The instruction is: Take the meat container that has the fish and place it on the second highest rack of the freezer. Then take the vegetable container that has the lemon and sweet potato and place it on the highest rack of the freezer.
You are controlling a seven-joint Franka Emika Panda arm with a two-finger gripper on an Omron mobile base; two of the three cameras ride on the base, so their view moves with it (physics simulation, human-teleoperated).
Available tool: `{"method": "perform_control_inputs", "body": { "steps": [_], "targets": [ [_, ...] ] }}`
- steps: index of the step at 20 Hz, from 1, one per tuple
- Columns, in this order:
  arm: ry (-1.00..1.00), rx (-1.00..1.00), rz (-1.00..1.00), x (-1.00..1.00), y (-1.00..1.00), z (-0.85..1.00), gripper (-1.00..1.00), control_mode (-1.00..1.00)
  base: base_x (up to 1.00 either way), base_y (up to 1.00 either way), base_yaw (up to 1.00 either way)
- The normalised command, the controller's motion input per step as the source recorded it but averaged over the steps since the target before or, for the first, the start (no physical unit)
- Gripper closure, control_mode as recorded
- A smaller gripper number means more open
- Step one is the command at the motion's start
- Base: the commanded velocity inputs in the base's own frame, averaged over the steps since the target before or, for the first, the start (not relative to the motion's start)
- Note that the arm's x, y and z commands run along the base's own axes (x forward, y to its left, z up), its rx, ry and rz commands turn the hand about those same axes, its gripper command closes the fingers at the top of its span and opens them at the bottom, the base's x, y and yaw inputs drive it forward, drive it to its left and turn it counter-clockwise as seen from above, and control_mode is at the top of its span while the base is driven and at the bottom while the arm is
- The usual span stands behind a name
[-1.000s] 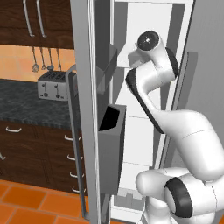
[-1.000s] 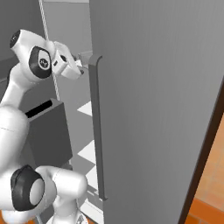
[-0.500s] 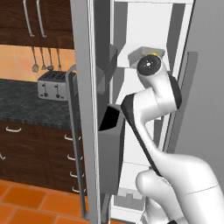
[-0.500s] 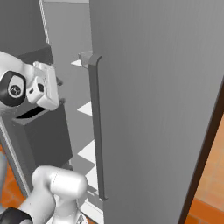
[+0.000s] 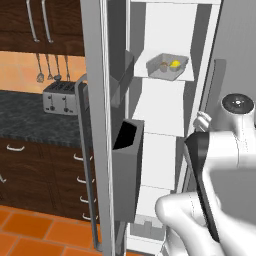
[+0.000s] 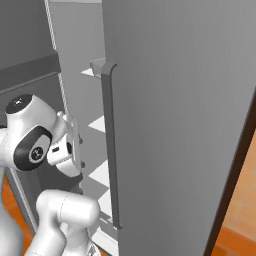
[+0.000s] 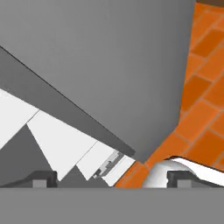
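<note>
Your fingers (image 7: 107,178) are spread, holding nothing; the vegetable container (image 5: 167,65) with the lemon (image 5: 175,64) sits on the freezer's (image 5: 165,125) highest rack (image 5: 162,75).

toaster (image 5: 61,98): silver, on the dark speckled counter (image 5: 30,117) | utensils (image 5: 47,70): hanging on the orange wall above the toaster | cabinets (image 5: 47,182): dark wood, below the counter, curved silver drawer handles | upper cabinets (image 5: 45,25): dark wood, long handles | floor (image 5: 35,232): orange tile
</note>
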Motion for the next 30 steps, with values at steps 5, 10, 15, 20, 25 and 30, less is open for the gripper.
{"method": "perform_control_inputs", "body": {
  "steps": [5,10,15,20,25,30],
  "targets": [
    [0.00,-0.03,0.47,-0.58,-0.17,-0.13,-1.00,-1.00,0.00,0.00,0.00],
    [-0.02,-0.08,0.21,-0.11,0.00,0.13,-1.00,-1.00,0.00,0.00,0.00],
    [0.00,0.00,0.01,-0.10,0.01,-0.01,-1.00,1.00,-0.80,0.00,0.29],
    [0.00,0.00,0.00,0.00,0.00,0.00,-1.00,1.00,-0.85,0.00,0.74],
    [0.00,0.00,0.00,0.00,0.00,0.00,-1.00,1.00,-0.21,0.07,0.96],
    [0.00,0.00,0.00,0.00,0.00,0.00,-1.00,1.00,-0.09,0.20,0.97]
  ]
}}
